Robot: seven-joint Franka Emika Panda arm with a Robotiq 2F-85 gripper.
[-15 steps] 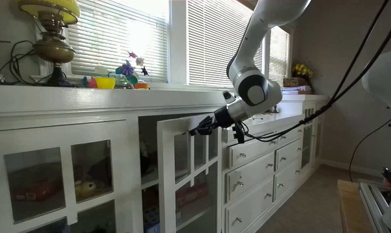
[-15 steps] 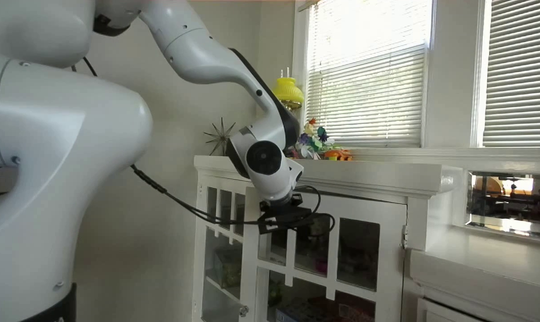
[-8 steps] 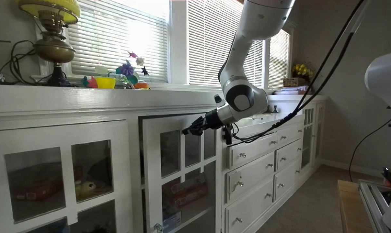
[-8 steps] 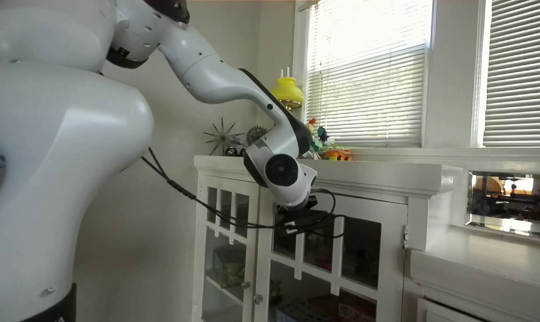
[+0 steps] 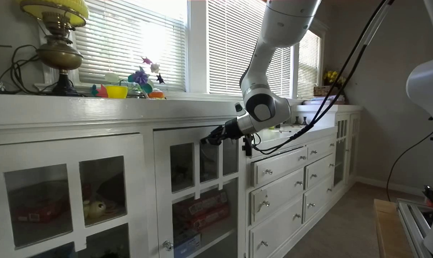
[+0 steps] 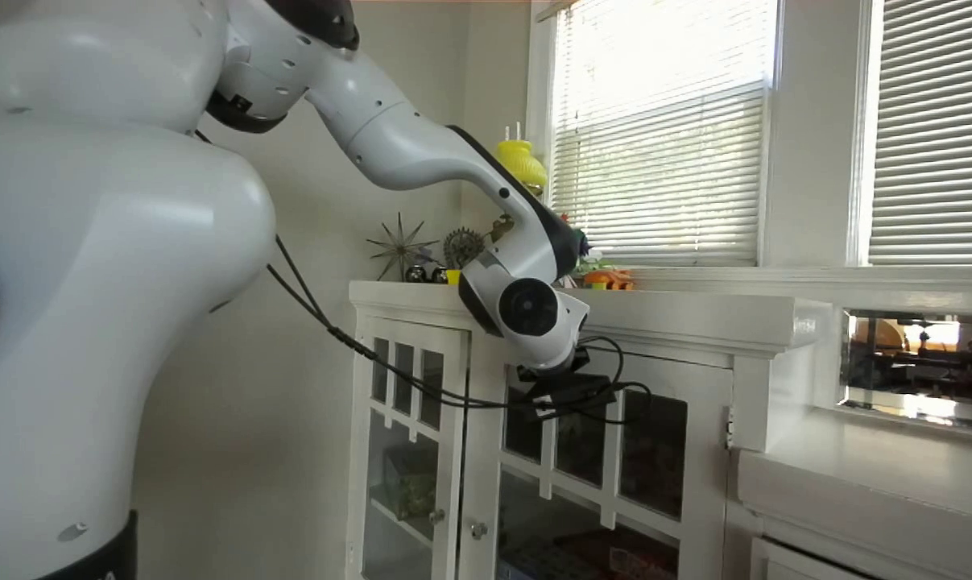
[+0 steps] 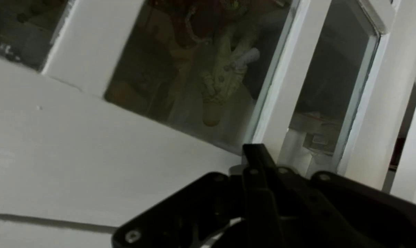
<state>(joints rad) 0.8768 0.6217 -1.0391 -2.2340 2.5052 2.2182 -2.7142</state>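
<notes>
Over the past second the white glass-paned door (image 5: pixel 202 187) has swung from well ajar to nearly flush with its cabinet frame, and the robot arm (image 5: pixel 261 68) has travelled along with it. Up at the door's top row of panes, by a narrow bar, the black pincer (image 5: pixel 206 140) has its fingers together; from here I can't tell whether the tips touch the door or stop just short. Through the lower glass I see red boxes (image 5: pixel 207 211) with a blue box (image 5: pixel 187 245) near them, and a knob (image 5: pixel 168 245) sits by the door's free edge.

Glossy white paint covers the thick cabinet top (image 5: pixel 94 105). It carries a brass lamp (image 5: pixel 59 57) with a yellow shade, a yellow cup (image 5: pixel 116 91) and bright artificial flowers (image 5: pixel 141 77); a spiky ornament (image 6: pixel 399 246) stands up there too. Daylight pours through slatted blinds (image 5: pixel 130 39) above. Next to the door comes a bank of white drawers (image 5: pixel 277 190) under a lower bench (image 6: pixel 896 459), backed by a mirror (image 6: pixel 920 366). Beige carpet (image 5: pixel 331 218) runs along to a plain grey wall (image 5: pixel 377 143).
</notes>
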